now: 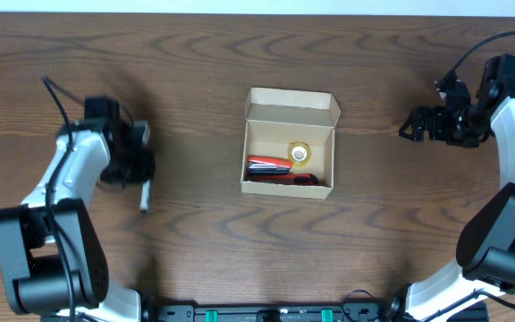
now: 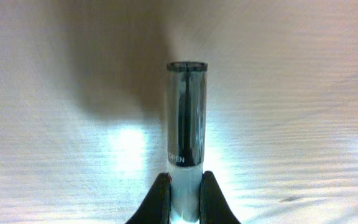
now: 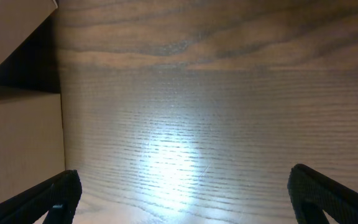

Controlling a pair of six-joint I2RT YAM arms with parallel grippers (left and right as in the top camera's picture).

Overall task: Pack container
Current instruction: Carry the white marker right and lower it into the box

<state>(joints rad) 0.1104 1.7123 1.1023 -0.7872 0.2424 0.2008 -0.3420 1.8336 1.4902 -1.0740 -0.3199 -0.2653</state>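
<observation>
Basically, tape roll (image 1: pixel 299 154) and red tool (image 1: pixel 275 166) are packed in container (image 1: pixel 289 109), clear tube (image 2: pixel 186 118) is clamped in left gripper (image 2: pixel 185 186), right gripper (image 3: pixel 183 186) jaws are spread wide.

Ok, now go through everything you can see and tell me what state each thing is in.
container: upright, flap lid open, partly filled.
red tool: lying flat inside the container.
tape roll: lying inside the container, next to the red tool.
clear tube: gripped at one end; whether it rests on the table cannot be told.
left gripper: shut on the clear tube.
right gripper: open, empty, over bare table beside the container.
</observation>
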